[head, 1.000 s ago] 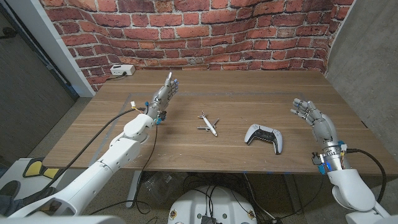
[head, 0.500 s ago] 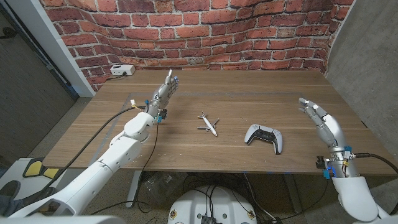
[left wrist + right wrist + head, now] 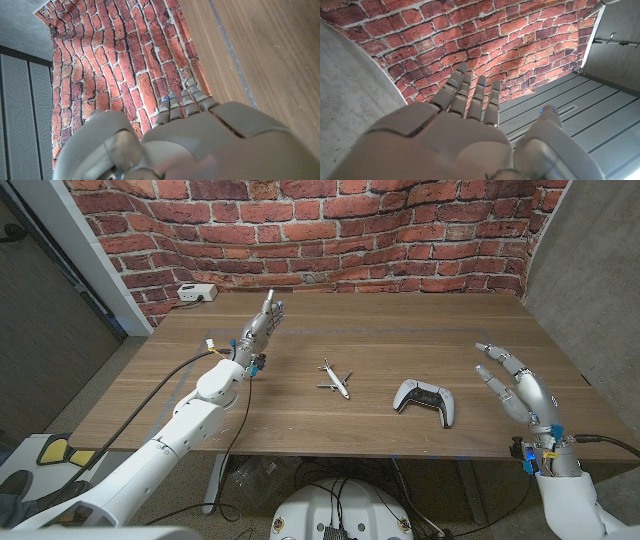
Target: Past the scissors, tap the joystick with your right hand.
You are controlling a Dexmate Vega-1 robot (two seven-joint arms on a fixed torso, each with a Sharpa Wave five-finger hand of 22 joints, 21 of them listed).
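- The right hand (image 3: 515,390) hangs above the table's (image 3: 400,330) right part, holding nothing, its fingers spread apart and reaching up and toward the brick wall (image 3: 330,230)
- In the right wrist view the same hand's (image 3: 455,135) fingers (image 3: 470,97) are straight and side by side, with the thumb set off to one side, against brick and a grey panel
- The game controller (image 3: 426,400), white with dark middle, lies on the wood to the left of the right hand and slightly nearer the robot, apart from it with bare wood between
- Its long axis runs across the table, dipping slightly toward the right; its two grips point toward the table's near edge, and its flat back faces the wall
- Its sticks are too small to tell apart
- A small toy airplane (image 3: 335,379) lies further left of the controller, its body running diagonally
- The left hand (image 3: 262,328) is held upright over the table's left part, well apart from the airplane, fingers straight and close together, gripping nothing
- A white socket box (image 3: 196,292) sits at the far left corner by the wall
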